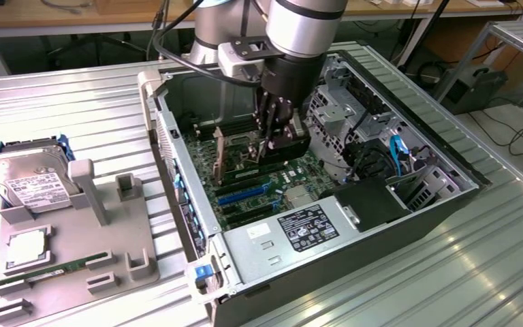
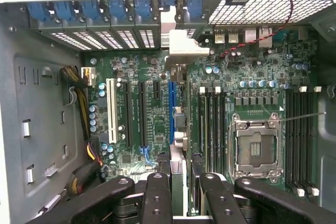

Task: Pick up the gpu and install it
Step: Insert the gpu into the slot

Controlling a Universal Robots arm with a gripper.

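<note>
The tool point(image 1: 280, 139) is clamped on the gpu point(image 1: 287, 144), holding it edge-down inside the open computer case point(image 1: 443, 187), above the motherboard point(image 2: 152, 124), presumably to meet a slot.

One gripper point(image 2: 179, 179) is clasping one gpu point(image 1: 294, 148). Beneath it, one open computer case point(image 1: 443, 197) is housing one motherboard point(image 2: 252, 77) with one CPU socket point(image 2: 255, 148). Well apart from the gripper, one tray point(image 1: 71, 286) is carrying one hard drive point(image 1: 30, 180), one processor chip point(image 1: 27, 248) and one RAM stick point(image 1: 52, 270).
</note>
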